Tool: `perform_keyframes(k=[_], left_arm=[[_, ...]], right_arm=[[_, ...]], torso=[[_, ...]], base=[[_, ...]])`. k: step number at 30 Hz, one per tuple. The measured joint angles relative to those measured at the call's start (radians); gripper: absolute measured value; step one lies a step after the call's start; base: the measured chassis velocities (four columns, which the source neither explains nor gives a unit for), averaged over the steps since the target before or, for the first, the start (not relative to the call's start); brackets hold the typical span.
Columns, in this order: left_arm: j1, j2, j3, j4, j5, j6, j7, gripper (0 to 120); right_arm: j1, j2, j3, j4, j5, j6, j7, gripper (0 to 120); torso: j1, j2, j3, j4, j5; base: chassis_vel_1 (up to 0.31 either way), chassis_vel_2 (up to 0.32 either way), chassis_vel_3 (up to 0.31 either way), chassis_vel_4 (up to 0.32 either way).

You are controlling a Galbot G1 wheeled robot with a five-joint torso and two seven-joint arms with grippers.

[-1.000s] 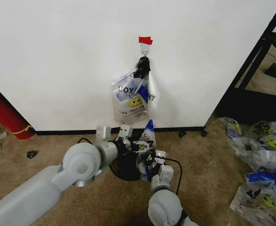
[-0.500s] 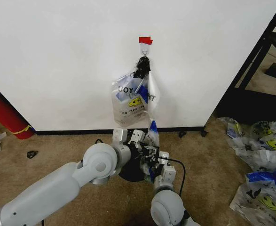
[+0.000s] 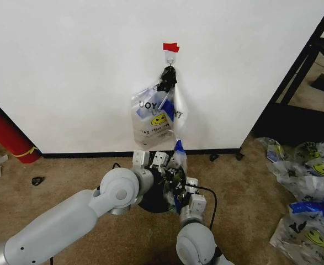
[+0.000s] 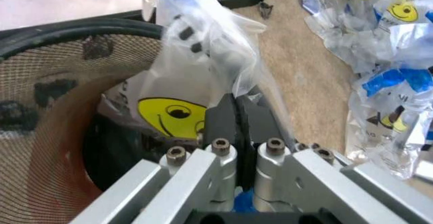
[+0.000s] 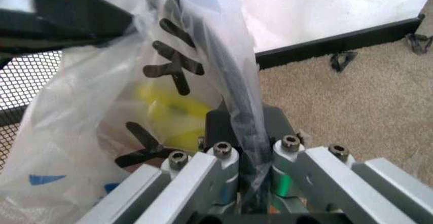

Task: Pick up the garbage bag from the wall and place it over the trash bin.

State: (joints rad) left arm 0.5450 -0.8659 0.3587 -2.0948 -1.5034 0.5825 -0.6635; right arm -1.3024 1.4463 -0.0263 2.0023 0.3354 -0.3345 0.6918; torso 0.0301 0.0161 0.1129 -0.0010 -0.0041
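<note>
The garbage bag [image 3: 178,157] is a thin see-through bag with a blue handle. It stands up over the small black trash bin [image 3: 150,202], close to the white wall [image 3: 68,66]. My left gripper [image 3: 170,175] reaches in from the left and is shut on the bag's plastic. In the left wrist view the left gripper [image 4: 237,110] pinches the bag [image 4: 196,46], whose yellow smiley hangs inside the mesh bin [image 4: 47,82]. My right gripper [image 3: 178,192] is just below it. In the right wrist view the right gripper [image 5: 247,127] is shut on a gathered fold of the bag [image 5: 135,97].
A thick bunch of bags [image 3: 153,116] hangs from the hook [image 3: 170,55] under red tape, straight above the bin. A red cylinder [image 3: 4,135] leans at the left. Several loose bags [image 3: 311,199] lie on the carpet at the right, near a black frame [image 3: 302,66].
My left arm has swung to the right and closed in on the bin and bag. In the last half second my left gripper has moved a little and shut, while my right gripper has hardly moved.
</note>
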Motion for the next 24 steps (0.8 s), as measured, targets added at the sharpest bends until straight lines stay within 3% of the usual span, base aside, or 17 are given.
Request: perform_keyframes(k=[24], left_arm=[[0.010,0.024,-0.043,-0.003,0.004,-0.004,0.007,0]], right_arm=[[-0.005,0.006,-0.002,-0.001,-0.007,0.003,-0.002,0]], torso=[[0.000,0.000,0.000,0.0000,0.0000]], base=[[0.000,0.000,0.000,0.000]])
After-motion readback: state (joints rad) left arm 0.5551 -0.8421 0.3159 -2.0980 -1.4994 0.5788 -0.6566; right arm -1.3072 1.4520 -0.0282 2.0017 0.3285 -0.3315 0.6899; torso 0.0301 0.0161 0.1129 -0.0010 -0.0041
